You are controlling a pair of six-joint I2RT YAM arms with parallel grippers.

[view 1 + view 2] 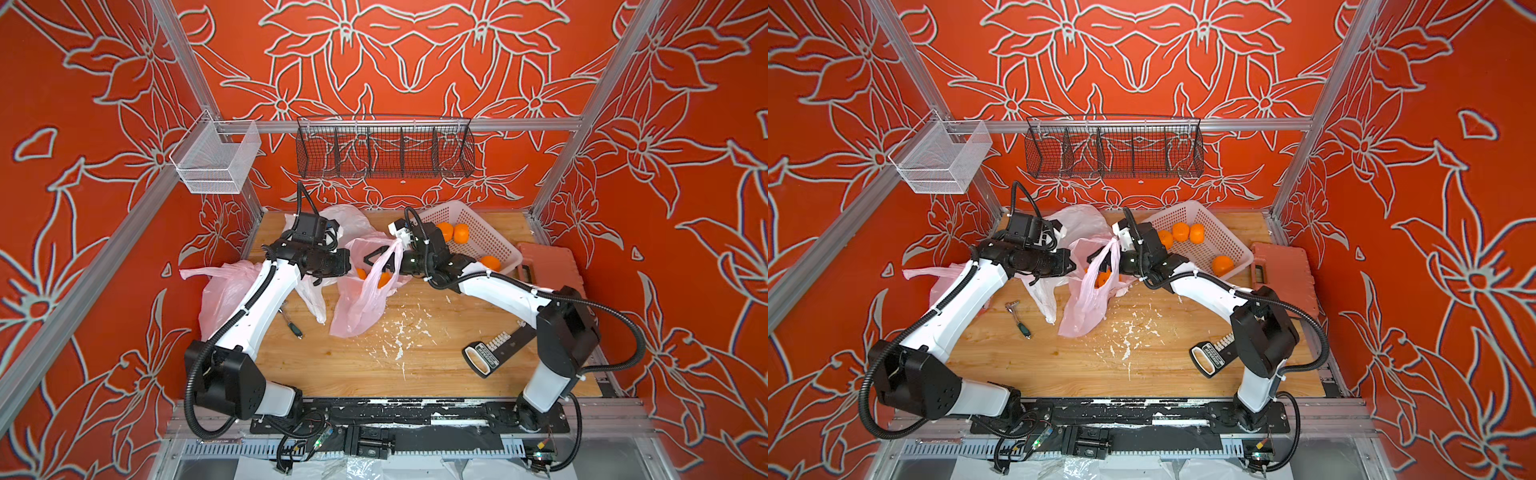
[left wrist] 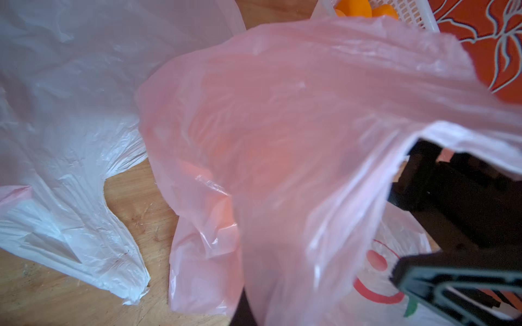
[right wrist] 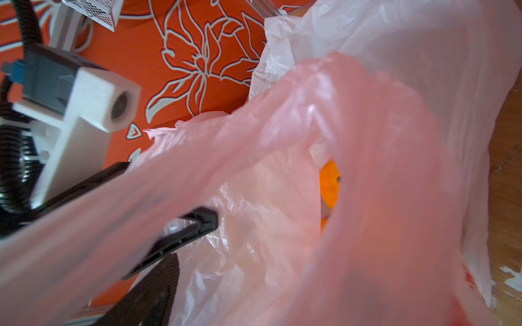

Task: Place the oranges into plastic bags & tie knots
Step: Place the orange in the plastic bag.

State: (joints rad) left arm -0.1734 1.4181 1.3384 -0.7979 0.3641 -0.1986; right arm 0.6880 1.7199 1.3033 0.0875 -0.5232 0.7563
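Roughly centred, a touch toward 10 o'clock on the wooden table, the pink bag stood half raised, mouth open, handles untied. At least two oranges sat low inside it; the right wrist view caught one through a gap in the film. The clock was read from the top views, with 12 at the back wall.

The left gripper sat at the bag's 9 o'clock side, jaws pressed together on the rim there. In the left wrist view, pink film ran straight off its tip. The right gripper pointed in from 3 o'clock, jaws spread, clamping nothing. One handle strap lay draped over it, up by its wrist camera.

The white bag lay crumpled at 11 o'clock, partly under the left arm. A second pink bag slumped at 9 o'clock by the table edge, partly under the same arm; its contents could not be told.

The perforated basket sat at 1 o'clock, holding four loose oranges. A salmon case lay at 2 o'clock, just beside the basket. A green-handled tool was at 8 o'clock. A black handheld device was at 5 o'clock, partly under the right arm. White flecks were scattered across the table's middle.
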